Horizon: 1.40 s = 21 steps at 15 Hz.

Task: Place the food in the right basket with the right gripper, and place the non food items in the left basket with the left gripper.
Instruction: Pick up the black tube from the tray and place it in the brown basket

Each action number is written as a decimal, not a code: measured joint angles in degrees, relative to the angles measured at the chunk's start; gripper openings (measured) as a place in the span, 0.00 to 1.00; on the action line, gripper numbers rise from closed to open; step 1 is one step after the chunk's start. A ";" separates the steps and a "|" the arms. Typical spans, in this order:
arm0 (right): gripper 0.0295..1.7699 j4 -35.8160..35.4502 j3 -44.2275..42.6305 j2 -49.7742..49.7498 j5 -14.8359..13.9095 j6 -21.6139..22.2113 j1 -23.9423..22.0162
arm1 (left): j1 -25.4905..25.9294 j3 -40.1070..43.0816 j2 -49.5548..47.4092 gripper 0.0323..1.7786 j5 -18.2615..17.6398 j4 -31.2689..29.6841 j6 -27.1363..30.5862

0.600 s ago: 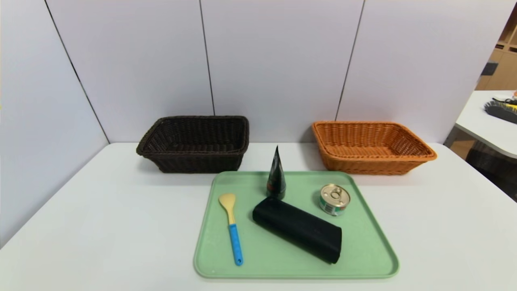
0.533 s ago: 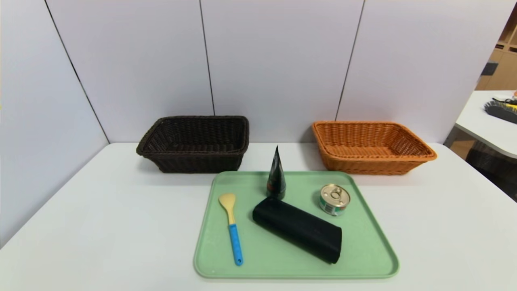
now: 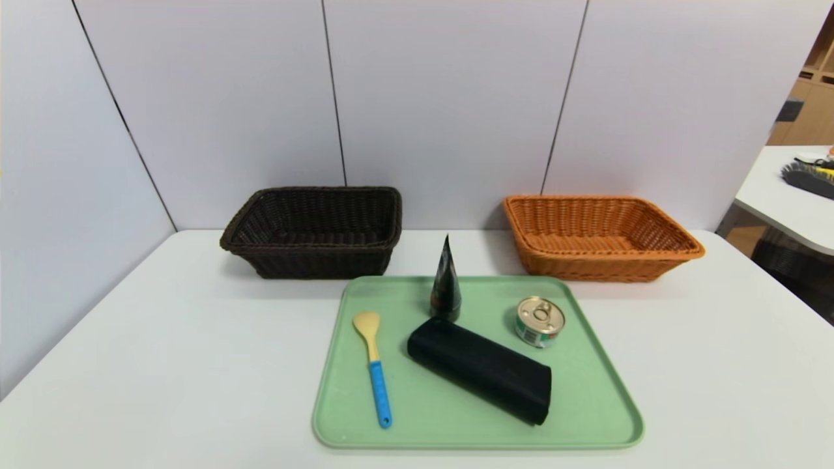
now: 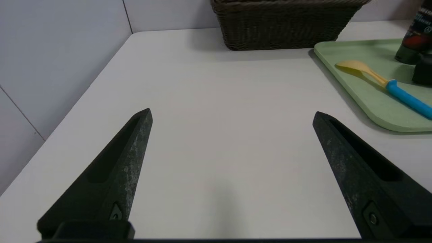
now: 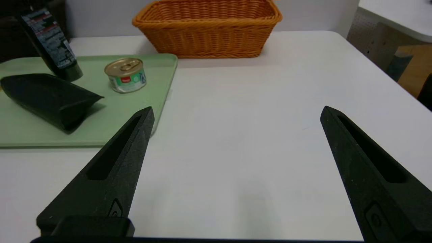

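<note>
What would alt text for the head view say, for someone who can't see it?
A green tray on a white table holds a spoon, an upright dark tube, a long black case and a small round tin. Behind it stand a dark brown basket, left, and an orange basket, right. Neither robot arm shows.

Left basket (image 3: 319, 260) near-black weave; right basket (image 3: 593, 267) orange weave; tray (image 3: 482, 430) pale green; spoon (image 3: 373, 345) yellow (handle blue).

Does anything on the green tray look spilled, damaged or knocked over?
No, nothing stands out: the tin can and dark tube stand upright, and the green tray shows no spill.
</note>
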 joint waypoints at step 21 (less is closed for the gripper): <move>0.96 -2.63 -47.80 57.37 5.19 0.96 5.99 | -3.41 -42.56 53.00 0.95 0.22 -4.50 -2.45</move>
